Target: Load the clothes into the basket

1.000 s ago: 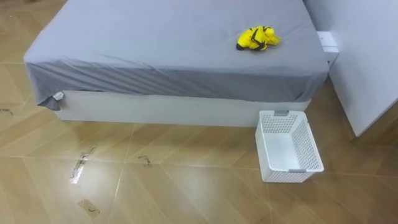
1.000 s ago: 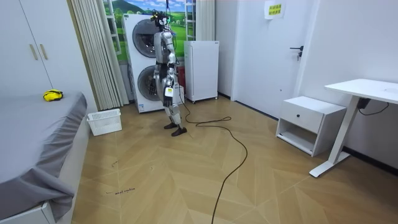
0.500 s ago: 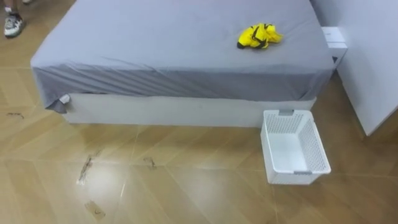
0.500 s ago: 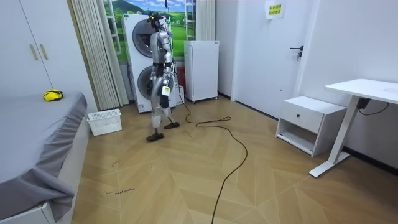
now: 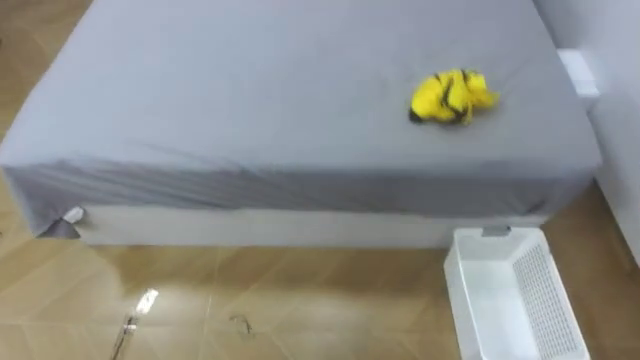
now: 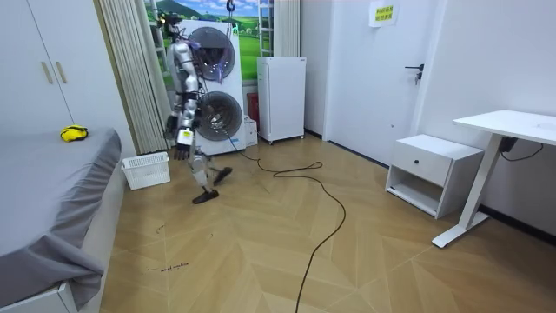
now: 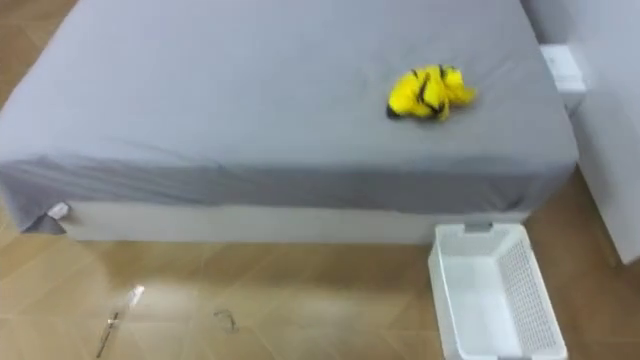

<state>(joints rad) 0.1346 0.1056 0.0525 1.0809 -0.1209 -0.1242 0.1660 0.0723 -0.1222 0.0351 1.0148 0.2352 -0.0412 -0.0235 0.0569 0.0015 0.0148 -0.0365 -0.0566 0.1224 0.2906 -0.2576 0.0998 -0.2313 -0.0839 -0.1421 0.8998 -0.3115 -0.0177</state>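
Note:
A crumpled yellow garment with black marks (image 5: 452, 97) lies on the grey bed (image 5: 250, 110), toward its right side and back from the front edge. On the floor below the bed's right corner stands a white perforated basket (image 5: 458, 292) with nothing in it. In the room view I am walking across the wooden floor toward the basket (image 6: 146, 170) and the bed, with the garment (image 6: 73, 133) far off at the room view's left. My left hand (image 6: 182, 149) hangs at hip height, too small to read. My right arm hangs on the far side of the body.
A white wall or cabinet side (image 5: 625, 90) closes in right of the bed, with a small white socket box (image 5: 575, 70) beside it. Stacked washing machines (image 6: 217, 87) and a small white fridge (image 6: 282, 97) stand behind me. Wooden floor (image 5: 250, 300) lies before the bed.
I have walked from the washing machines toward the bed and basket. In the eye view the bed, garment and basket now loom larger and lower, as the camera came closer.

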